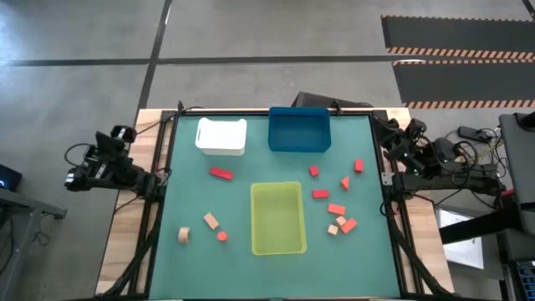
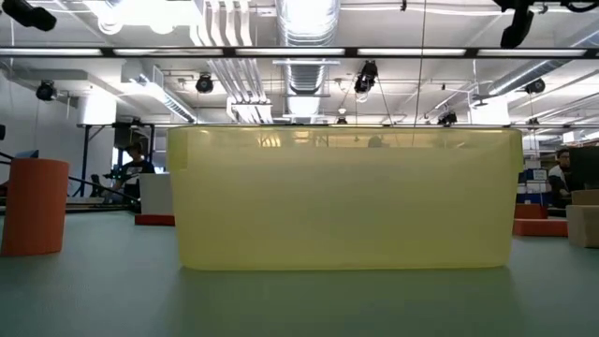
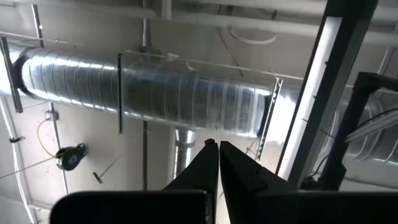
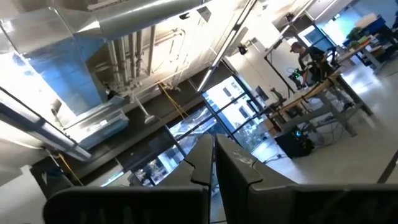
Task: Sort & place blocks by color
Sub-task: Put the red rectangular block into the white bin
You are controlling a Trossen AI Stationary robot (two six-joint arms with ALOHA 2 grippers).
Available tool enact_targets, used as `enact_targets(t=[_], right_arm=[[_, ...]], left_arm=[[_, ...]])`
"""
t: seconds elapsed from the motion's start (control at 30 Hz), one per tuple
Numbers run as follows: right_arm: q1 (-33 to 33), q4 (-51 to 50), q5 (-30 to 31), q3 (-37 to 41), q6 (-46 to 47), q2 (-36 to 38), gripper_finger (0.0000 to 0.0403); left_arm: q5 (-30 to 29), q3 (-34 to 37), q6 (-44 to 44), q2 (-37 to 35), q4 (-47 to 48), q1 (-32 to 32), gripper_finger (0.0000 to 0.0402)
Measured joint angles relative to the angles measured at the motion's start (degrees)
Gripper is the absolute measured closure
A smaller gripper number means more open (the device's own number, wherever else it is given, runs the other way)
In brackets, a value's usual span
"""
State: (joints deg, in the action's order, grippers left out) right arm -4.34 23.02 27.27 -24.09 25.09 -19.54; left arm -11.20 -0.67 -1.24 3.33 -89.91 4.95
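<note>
The blocks lie scattered flat on the green mat. A red bar [image 1: 221,174] lies near the white bin. Two tan blocks [image 1: 211,221] and a coral one [image 1: 222,237] lie left of the yellow-green bin. Several red, coral and tan blocks [image 1: 336,209] lie to its right. In the low view an orange-red block [image 2: 33,206] stands at the left and a tan one [image 2: 582,225] at the right. My left arm [image 1: 109,163] is folded back at the table's left edge, my right arm [image 1: 410,155] at its right edge. My left gripper [image 3: 213,144] points up at the ceiling and my right gripper out across the room, both shut and holding nothing.
The white bin [image 1: 221,136] and the blue bin [image 1: 299,130] stand at the far side of the mat. The yellow-green bin [image 1: 277,217] stands in the near middle and fills most of the low view [image 2: 346,197]. People and desks show in the room beyond.
</note>
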Motion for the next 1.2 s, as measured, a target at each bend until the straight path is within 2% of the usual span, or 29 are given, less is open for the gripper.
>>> enact_targets(t=[0.27, 0.47, 0.57, 0.63, 0.8, 1.03, 1.2], right_arm=[[0.00, -0.12, 1.44, -0.16, 1.04, -0.30, 0.0394], [0.00, -0.13, 1.36, -0.40, 1.13, -0.52, 0.0394], [0.00, -0.01, 1.31, -0.69, 1.15, -0.47, 0.0394], [0.00, 0.00, 1.30, -1.02, 0.97, -0.44, 0.0394], [0.00, -0.06, 1.30, -1.76, 0.59, -0.51, 0.0394], [0.00, -0.05, 1.32, -1.91, 0.06, -0.42, 0.0394], [0.00, -0.10, 1.30, -1.91, -8.23, -0.46, 0.0394]], left_arm=[[1.21, 0.09, 0.04, -0.10, 0.47, 0.00, 0.0402], [-4.71, -0.19, -5.98, -0.10, 6.45, 0.00, 0.0402], [-8.76, -2.86, -9.95, 0.08, 17.39, 0.01, 0.0402], [-13.87, -6.17, -14.39, 1.53, 27.87, 0.02, 0.0402], [-25.07, -15.46, -27.26, 9.64, 52.59, 0.00, 0.0402], [-25.42, -26.52, -40.75, 23.14, 68.72, 0.02, 0.0402], [-24.01, -34.54, -48.03, 30.53, 81.81, 0.00, 0.0402]])
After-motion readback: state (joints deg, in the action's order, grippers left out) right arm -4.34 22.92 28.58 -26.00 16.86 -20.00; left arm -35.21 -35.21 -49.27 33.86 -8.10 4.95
